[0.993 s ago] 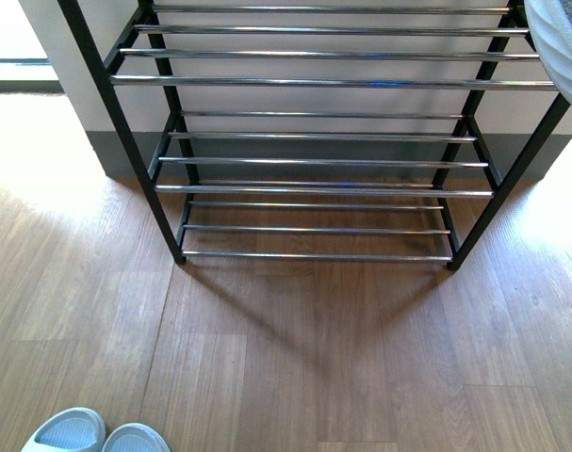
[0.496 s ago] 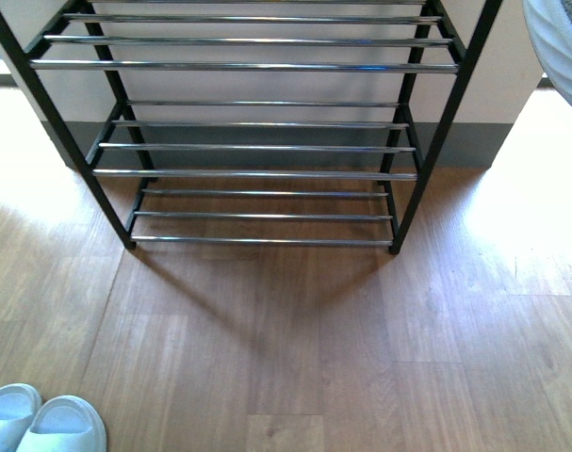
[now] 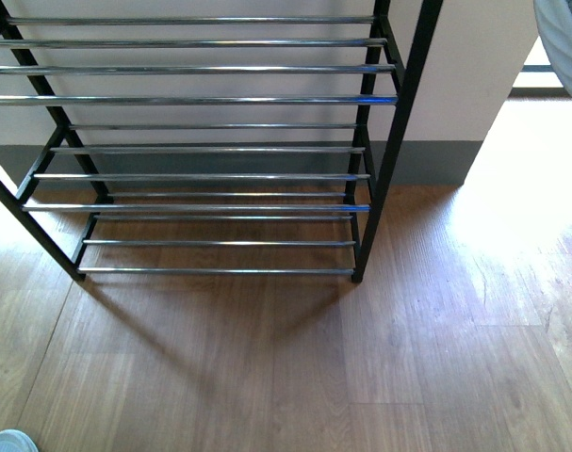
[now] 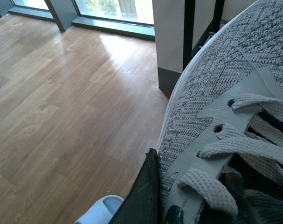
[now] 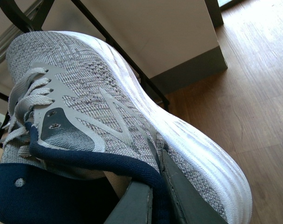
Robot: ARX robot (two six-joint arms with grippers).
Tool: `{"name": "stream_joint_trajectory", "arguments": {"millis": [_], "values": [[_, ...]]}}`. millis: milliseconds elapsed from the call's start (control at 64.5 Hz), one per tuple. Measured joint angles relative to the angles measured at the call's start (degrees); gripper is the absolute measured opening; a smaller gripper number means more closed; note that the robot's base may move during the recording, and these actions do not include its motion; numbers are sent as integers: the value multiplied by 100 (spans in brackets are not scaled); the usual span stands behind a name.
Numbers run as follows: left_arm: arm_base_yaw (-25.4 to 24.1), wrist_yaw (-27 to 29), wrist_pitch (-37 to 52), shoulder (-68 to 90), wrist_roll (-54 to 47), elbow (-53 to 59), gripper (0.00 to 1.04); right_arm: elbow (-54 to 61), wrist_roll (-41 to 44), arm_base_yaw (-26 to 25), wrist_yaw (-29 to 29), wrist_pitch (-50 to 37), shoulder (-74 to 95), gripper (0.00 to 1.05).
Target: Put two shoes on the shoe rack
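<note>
In the front view the black shoe rack (image 3: 191,99) with chrome bars stands against the wall at the left and centre, its tiers bare. The white sole of a grey knit sneaker (image 3: 566,42) juts in at the top right corner. My right gripper (image 5: 155,198) is shut on that sneaker (image 5: 104,102), one finger inside the navy collar and one outside. My left gripper (image 4: 178,186) is shut on the other grey knit sneaker (image 4: 216,88); only one dark finger (image 4: 143,196) shows beside its laces. The rack's black posts (image 4: 189,32) rise just behind this sneaker.
A pale blue slide sandal (image 3: 5,441) peeks in at the lower left floor edge and also shows under my left finger as the sandal (image 4: 98,212). Wood floor (image 3: 295,367) lies before the rack. A wall corner (image 3: 455,85) and a bright window (image 4: 118,9) flank it.
In the front view the rack has slid left and slightly down. The sandals have slipped almost out at the lower left. The sneaker sole stays at the top right.
</note>
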State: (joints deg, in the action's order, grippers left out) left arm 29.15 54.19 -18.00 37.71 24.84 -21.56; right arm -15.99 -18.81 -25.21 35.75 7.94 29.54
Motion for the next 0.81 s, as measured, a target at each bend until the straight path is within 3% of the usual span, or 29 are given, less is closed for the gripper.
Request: {"name": "stream_joint_trajectory", "arguments": {"millis": [807], "values": [[-15,70,0,-7,0,7,2,2,17,7,92,0,-4,2]]}}
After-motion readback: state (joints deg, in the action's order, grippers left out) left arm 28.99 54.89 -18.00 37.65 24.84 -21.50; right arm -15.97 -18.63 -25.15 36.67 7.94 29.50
